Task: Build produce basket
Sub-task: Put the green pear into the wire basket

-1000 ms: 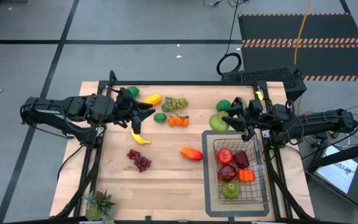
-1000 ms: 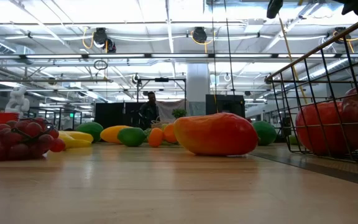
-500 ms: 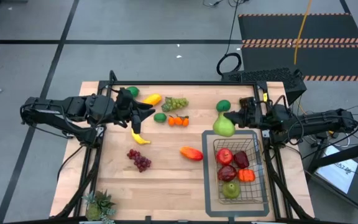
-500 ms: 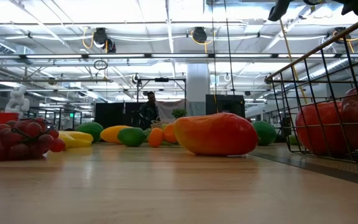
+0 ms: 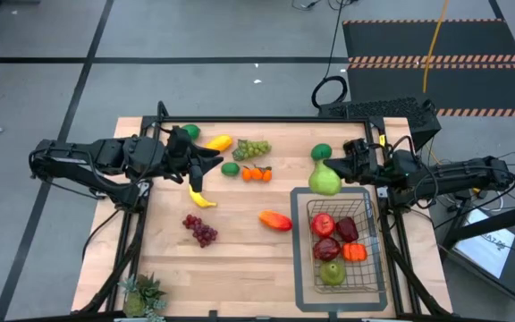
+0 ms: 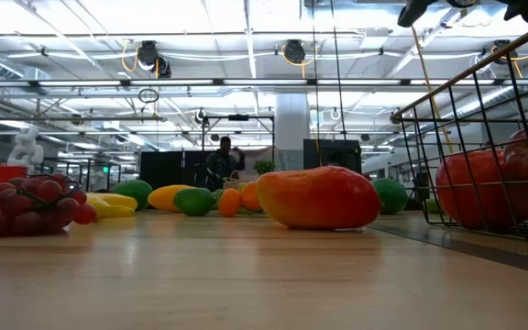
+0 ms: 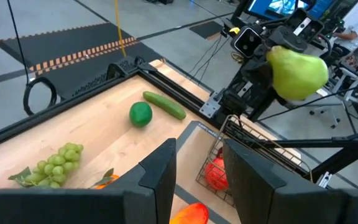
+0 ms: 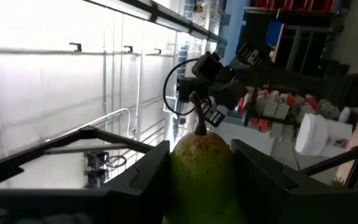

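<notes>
The basket (image 5: 343, 248) sits on a flat grey tray (image 5: 303, 268) at the right edge of the surface (image 5: 240, 259), toward its near corner. Seen from above, it already holds red apples, a green one and something orange. The right gripper (image 5: 336, 170) hangs just beyond the basket's far end, closed on a green pear (image 5: 324, 180) carried clear of the wood. The left gripper (image 5: 206, 161) waits over the far left part of the surface, above a banana (image 5: 201, 199); whether its fingers are open cannot be told from here. Green grapes (image 5: 253, 148), small oranges (image 5: 257, 174), a mango (image 5: 275, 220) and red grapes (image 5: 200, 230) are still loose. The step in hand looks like the carry: next the pear must come over the mesh opening and be let go low enough not to bounce out.

In the low view the mango (image 6: 317, 197) fills the middle, the basket's wire wall (image 6: 484, 137) stands at the right, and only a dark scrap of an arm shows at the top; the pear is out of sight.

The left wrist view shows its own fingers (image 7: 157, 174) parted with nothing between them, and beyond, the pear (image 7: 297, 71) held aloft above the basket's far rim.

The right wrist view has the pear (image 8: 201, 165) wedged between both fingers; the basket is not visible there.
</notes>
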